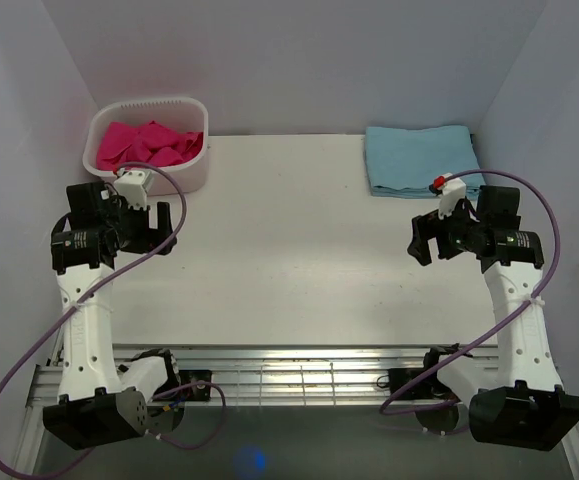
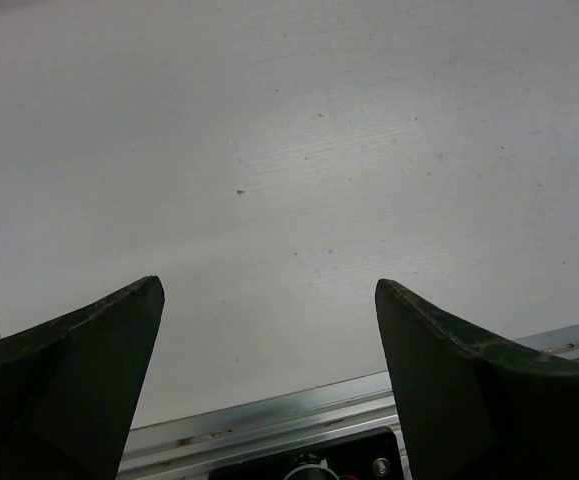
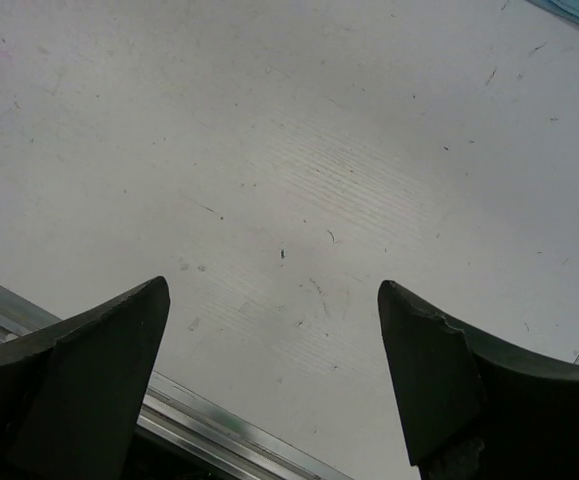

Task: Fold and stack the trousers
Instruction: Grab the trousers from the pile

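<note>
Black fingers stand wide apart on both sides with only bare white table between them. Our left claw and our right claw are both released and hold nothing.

Each wrist is bent so its claw faces inward toward the middle of the table and hovers above the surface. Behind them, both arms rise steeply from their bases at the near edge. The left claw hangs by the left edge, just on the near side of a white basket. The right claw hangs by the right edge, just short of a folded light blue cloth in the far right corner.

The trousers lie crumpled, bright magenta, inside the basket at the far left corner. No part of them is on the table.

We judge the step in hand to be fetching them out, and the left claw is the nearer one. To do it well, we should:
- come in over the rim from above
- settle onto a raised fold
- pinch firmly and lift high enough that the legs clear the wall without dragging the basket
- carry the garment to the open middle, where the right claw can take the other end
</note>
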You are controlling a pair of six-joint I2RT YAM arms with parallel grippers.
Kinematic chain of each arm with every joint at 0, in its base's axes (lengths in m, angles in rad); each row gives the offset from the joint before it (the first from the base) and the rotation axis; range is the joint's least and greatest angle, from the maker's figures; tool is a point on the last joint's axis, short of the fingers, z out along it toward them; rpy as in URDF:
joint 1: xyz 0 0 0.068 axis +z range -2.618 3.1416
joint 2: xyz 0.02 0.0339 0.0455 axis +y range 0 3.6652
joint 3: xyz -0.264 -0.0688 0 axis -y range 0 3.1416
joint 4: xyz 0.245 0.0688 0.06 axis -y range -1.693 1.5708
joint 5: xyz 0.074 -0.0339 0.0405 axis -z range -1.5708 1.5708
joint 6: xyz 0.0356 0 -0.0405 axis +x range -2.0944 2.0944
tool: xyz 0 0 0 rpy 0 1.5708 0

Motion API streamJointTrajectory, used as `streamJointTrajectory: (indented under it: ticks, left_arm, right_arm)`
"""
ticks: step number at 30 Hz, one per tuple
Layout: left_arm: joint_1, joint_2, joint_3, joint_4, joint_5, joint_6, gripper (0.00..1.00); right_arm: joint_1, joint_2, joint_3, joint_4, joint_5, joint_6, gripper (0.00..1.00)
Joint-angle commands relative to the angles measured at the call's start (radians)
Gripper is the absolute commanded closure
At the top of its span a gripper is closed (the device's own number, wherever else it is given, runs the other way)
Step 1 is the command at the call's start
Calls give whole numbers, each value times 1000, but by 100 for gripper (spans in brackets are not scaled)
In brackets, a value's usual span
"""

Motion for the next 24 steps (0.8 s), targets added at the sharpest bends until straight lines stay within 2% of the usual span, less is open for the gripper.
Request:
streamJointTrajectory:
  ticks: [1,3,7,11,14,15,18,21,24]
  left_arm:
    - [3,-20,50,70,-49,-24,2]
    - [4,26,107,137,-64,-53,2]
    - [5,224,308,245,-92,-162,2]
    - [5,495,588,305,-123,-271,2]
    - [4,652,763,308,-118,-294,2]
    - [3,762,881,308,-141,-303,2]
    - [7,969,1065,305,-199,-323,2]
    - [11,1109,1139,329,-248,-305,2]
    - [20,1157,1095,400,-282,-288,2]
  right_arm:
    - [-4,35,38,72,-5,9,10]
    - [-4,77,52,77,-8,41,10]
    - [-4,130,72,77,-21,96,10]
    - [-4,131,83,73,-5,76,10]
    - [-4,146,115,44,25,50,10]
    - [-4,155,124,28,45,49,10]
    - [-4,167,121,19,54,45,10]
    - [-4,181,109,34,53,58,10]
    - [-4,225,123,45,38,73,10]
